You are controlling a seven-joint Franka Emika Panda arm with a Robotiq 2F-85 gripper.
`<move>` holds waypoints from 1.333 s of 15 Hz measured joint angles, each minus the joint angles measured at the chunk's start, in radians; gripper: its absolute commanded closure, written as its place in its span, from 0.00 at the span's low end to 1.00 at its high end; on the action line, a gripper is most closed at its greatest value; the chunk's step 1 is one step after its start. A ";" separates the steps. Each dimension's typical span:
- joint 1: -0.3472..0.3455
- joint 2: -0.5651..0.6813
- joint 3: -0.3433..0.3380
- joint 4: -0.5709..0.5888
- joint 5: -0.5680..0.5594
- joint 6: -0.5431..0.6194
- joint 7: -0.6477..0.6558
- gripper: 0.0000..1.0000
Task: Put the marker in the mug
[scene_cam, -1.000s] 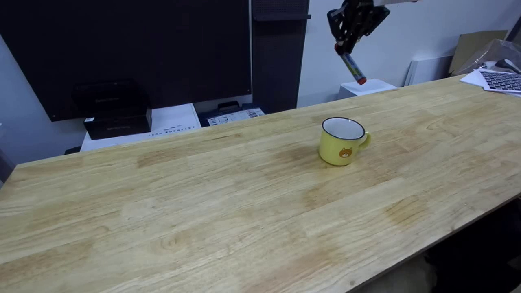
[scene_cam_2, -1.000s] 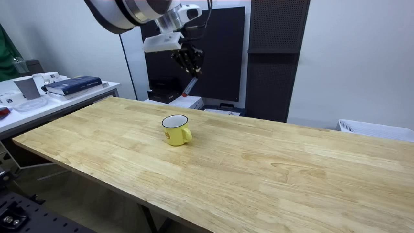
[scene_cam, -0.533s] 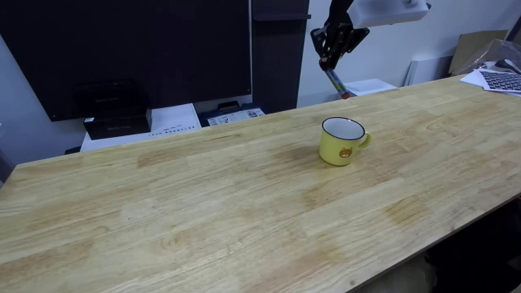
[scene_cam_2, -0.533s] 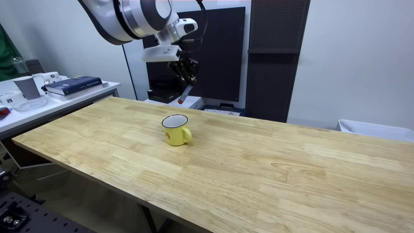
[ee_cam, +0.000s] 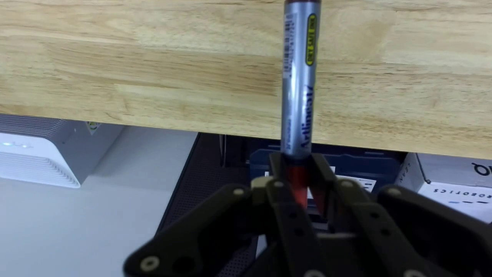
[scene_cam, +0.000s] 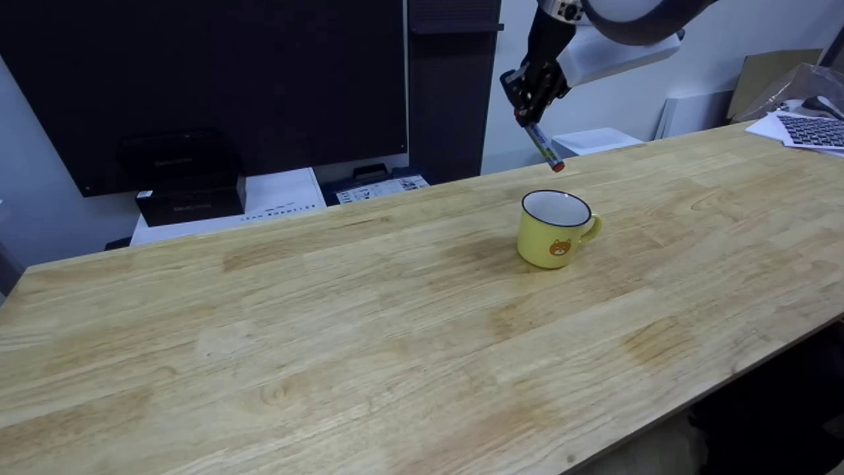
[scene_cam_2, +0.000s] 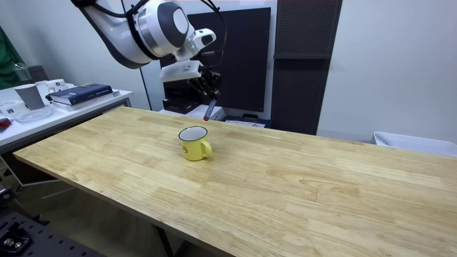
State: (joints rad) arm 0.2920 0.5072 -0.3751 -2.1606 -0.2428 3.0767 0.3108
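Observation:
The marker (scene_cam: 544, 146) is silver-grey with red ends. It also shows in an exterior view (scene_cam_2: 210, 109) and in the wrist view (ee_cam: 300, 82). My gripper (scene_cam: 527, 119) is shut on its upper red end, and the fingers (ee_cam: 296, 163) sit either side of it in the wrist view. The marker hangs tilted, free end down, in the air. The yellow mug (scene_cam: 544, 243), white inside with a dark rim, stands upright on the table in both exterior views (scene_cam_2: 193, 148). The marker's lower tip appears above and beyond the mug's rim, apart from it. The mug is out of the wrist view.
The wooden table (scene_cam: 297, 343) bears the mug; its far edge lies below the gripper. Beyond that edge are a white box (scene_cam: 593, 140), a dark blue case (scene_cam_2: 250, 119) and black boxes (scene_cam: 188, 198). A side table holds a blue book (scene_cam_2: 80, 93) and cup (scene_cam_2: 30, 96).
My gripper has come down with the marker, closer to the mug's height, and shifted left in an exterior view. The marker hangs a little steeper in an exterior view. The mug has not moved.

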 measured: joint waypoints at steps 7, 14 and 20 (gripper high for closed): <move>0.124 0.089 -0.041 -0.002 0.135 0.097 -0.018 0.95; 0.208 0.091 -0.068 -0.089 0.249 0.177 -0.045 0.95; 0.316 0.090 -0.123 -0.201 0.401 0.306 -0.136 0.95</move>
State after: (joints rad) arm 0.6078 0.5974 -0.4979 -2.3617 0.1585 3.3825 0.1749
